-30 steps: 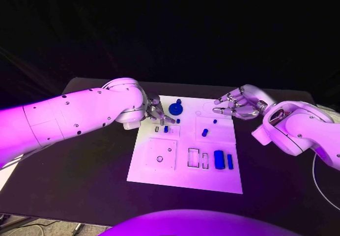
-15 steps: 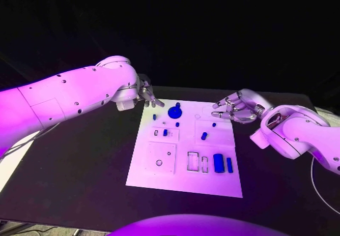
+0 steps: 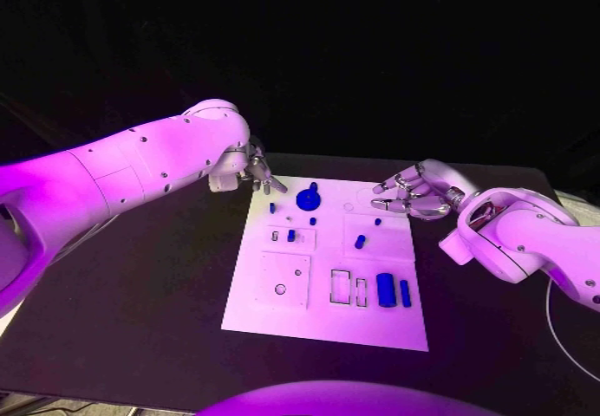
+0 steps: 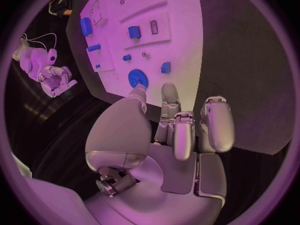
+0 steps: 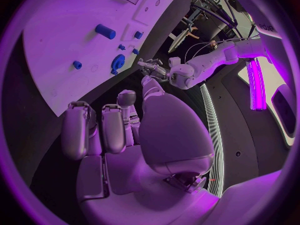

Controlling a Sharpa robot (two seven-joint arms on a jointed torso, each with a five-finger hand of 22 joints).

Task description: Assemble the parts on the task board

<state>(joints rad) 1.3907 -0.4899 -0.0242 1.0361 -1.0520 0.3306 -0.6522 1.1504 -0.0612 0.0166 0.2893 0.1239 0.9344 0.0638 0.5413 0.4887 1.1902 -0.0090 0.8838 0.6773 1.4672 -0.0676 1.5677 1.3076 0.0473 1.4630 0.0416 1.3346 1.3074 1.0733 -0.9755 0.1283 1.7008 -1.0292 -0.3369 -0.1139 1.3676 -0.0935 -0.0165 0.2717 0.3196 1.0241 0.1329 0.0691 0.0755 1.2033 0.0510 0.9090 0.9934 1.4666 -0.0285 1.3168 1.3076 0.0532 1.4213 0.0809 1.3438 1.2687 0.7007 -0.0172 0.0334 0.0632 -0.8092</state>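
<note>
Since a second ago the left hand (image 3: 257, 173) has come down and shifted a little sideways at the task board's far left corner, where it hangs above the black table (image 3: 150, 312) with nothing in it; the left wrist view shows its fingers (image 4: 214, 125) loosely curled and a little apart, with nothing between them. The right hand (image 3: 413, 192) has barely shifted and sits at the board's far right edge, its fingers (image 5: 80, 127) bent inward and empty, not touching any part. On the board, the blue gear (image 3: 309, 199) lies at the far end, just right of the left hand. A small blue peg (image 3: 360, 241) rests tilted near the board's middle, with a smaller blue piece (image 3: 378, 220) farther back and to its right. Toward the left, another short blue part (image 3: 291, 234) stands in the small block beside a slot. At the near right, a thick blue cylinder (image 3: 385, 289) and a thinner blue bar (image 3: 405, 292) lie side by side, just right of two rectangular recesses (image 3: 342, 286).
</note>
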